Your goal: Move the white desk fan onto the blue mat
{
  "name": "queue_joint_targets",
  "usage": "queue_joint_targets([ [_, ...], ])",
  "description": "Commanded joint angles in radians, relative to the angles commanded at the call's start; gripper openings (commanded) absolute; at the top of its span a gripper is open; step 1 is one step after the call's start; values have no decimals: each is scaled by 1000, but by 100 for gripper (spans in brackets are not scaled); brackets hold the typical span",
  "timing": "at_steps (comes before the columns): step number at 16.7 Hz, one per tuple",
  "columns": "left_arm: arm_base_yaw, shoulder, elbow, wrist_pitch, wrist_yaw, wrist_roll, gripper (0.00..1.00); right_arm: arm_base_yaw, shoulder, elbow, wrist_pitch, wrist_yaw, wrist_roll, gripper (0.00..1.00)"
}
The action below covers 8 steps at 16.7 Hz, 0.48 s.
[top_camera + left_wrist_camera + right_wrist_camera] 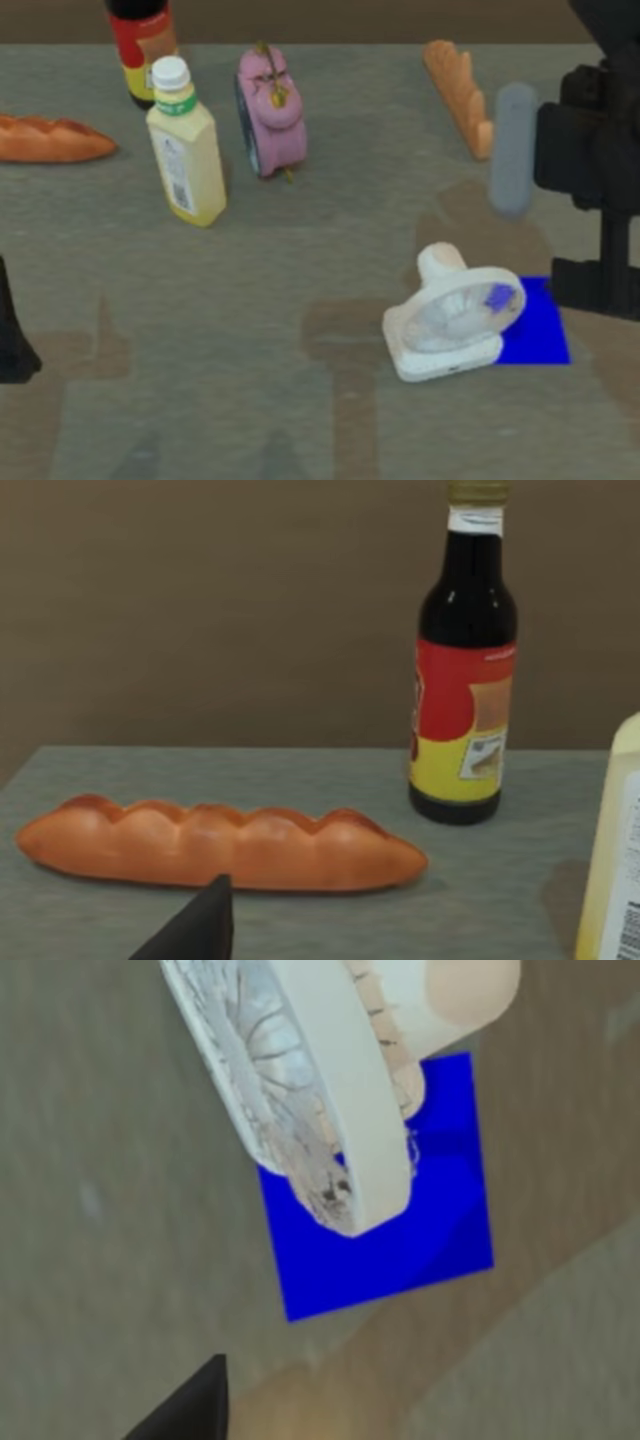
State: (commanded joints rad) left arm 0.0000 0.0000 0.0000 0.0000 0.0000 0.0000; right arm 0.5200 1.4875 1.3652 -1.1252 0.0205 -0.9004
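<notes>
Fan first: the white desk fan [455,318] sits toward the near right of the counter [300,300], tilted, its base on bare counter just left of the blue mat [538,335]. Only the grille's right edge overhangs the mat's left part. So, as I judge it, the fan is not yet properly on the mat. In my right wrist view the fan [330,1090] hangs over the mat [400,1250], and nothing of mine touches it.

My right gripper [600,215] is up at the right edge, beyond the mat and apart from the fan. Whether its fingers are spread or pressed together, I cannot tell. My left gripper [12,340] is parked at the left edge, and there too I cannot tell.

The risk I see: the fan looks top-heavy and already leans, so a nudge on the grille might topple it, not slide it. A grip on the thin grille could slip. Coming in low from the right could drag the mat.

Farther back stand a pale yellow bottle [185,150] and a pink alarm clock [270,110]. Two bread loaves [50,140] and a dark sauce bottle [142,45] lie farthest, all well apart from the fan.
</notes>
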Motion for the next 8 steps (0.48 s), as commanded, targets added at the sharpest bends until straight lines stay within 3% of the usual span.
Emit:
queue_joint_targets([
  [4, 0, 0, 0, 0, 0, 0, 100, 92, 271, 251, -195, 3, -158, 100],
  [8, 0, 0, 0, 0, 0, 0, 100, 139, 406, 370, -296, 5, -240, 100],
])
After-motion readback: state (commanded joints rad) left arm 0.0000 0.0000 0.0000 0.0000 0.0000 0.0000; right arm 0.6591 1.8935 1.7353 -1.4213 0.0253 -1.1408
